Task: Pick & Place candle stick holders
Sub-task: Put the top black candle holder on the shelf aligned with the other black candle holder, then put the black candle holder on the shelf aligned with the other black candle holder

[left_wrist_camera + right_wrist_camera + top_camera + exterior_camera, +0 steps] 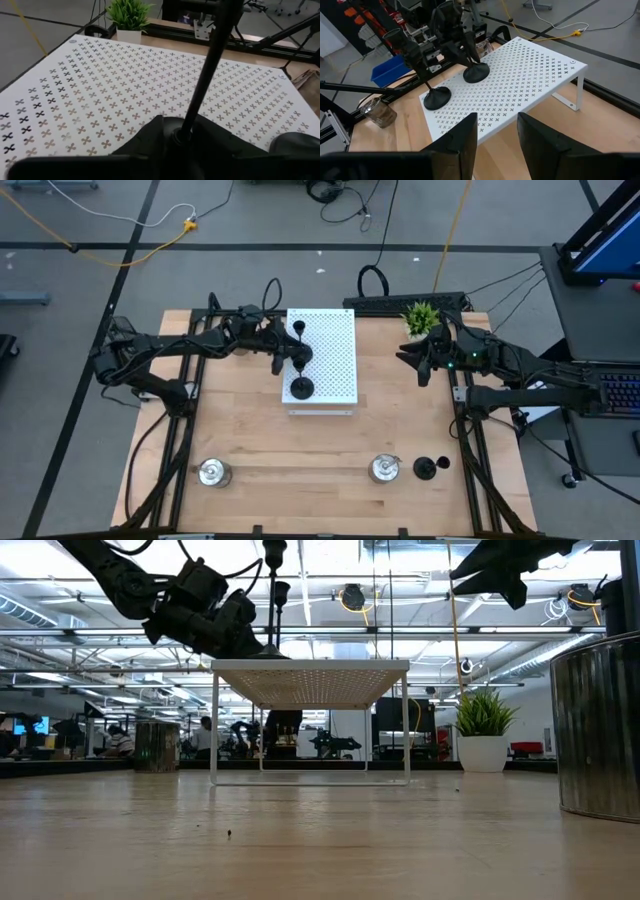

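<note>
Two black candle stick holders stand on the white perforated board (335, 355). My left gripper (290, 358) is opening around the farther one (476, 74). The nearer one (300, 389) stands free on its round base (436, 97). A third black holder (425, 468) and two shiny silver ones (384, 469) (212, 472) stand on the table near its front edge. One silver holder looms large in the low view (600, 730). My right gripper (420, 362) is open and empty, above the table to the right of the board. My left gripper has the farther black holder's thin stem low down, just above the base (186, 122), between its two parted fingers. The fingers come from the table's left, slanting down. The holder stands about upright, and its round base (479, 75) appears to rest on the board.
A small green potted plant (420, 318) stands at the far right, close to my right gripper. The board is raised on legs (213, 730). Bare wood lies between the board and the holders at the front edge.
</note>
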{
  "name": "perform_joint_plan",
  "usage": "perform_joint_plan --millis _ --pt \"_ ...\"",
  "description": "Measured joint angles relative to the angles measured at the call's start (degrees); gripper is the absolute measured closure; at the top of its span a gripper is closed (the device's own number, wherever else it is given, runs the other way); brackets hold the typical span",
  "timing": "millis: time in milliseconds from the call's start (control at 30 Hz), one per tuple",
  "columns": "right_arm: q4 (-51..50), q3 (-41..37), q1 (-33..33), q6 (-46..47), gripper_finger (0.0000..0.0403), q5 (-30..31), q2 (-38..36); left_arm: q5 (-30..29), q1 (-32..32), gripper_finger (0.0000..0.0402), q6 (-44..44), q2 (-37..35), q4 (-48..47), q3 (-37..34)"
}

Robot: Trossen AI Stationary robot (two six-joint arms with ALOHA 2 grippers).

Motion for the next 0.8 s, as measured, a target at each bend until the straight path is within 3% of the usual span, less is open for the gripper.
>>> perform_joint_plan --millis 400,800 --pt "0.0 0.0 0.01 -0.2 0.0273 0.0 0.04 -0.05 0.02 0.0225 -0.14 0.02 0.44 0.0" --pt "0.0 0.0 0.02 -0.22 0.0273 0.0 0.04 -2.73 0.02 0.0134 0.93 -1.84 -0.28 0.0"
